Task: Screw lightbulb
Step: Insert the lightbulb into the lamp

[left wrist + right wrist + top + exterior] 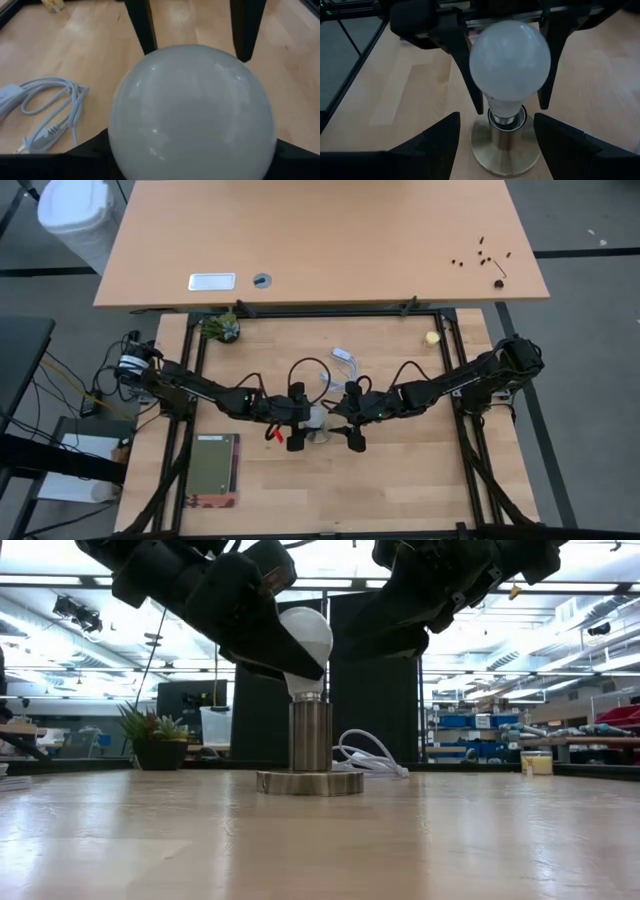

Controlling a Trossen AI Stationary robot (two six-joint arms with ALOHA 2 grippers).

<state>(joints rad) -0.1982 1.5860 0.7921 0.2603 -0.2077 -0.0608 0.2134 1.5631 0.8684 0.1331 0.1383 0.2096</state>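
Lightbulb [317,418] is seen from above at the tabletop [400,480] centre, between both arms. From table height, its screw base is seated in the metal socket [310,737]. Left gripper [192,30] is shown pinching the globe. Right gripper [492,132] is shown with jaws spread beside the socket, holding nothing.

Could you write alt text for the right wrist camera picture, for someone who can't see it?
A white lightbulb stands upright in a round metal socket base on a wooden table, with the left gripper closed around its globe. The right gripper's dark fingers stand open in the foreground.
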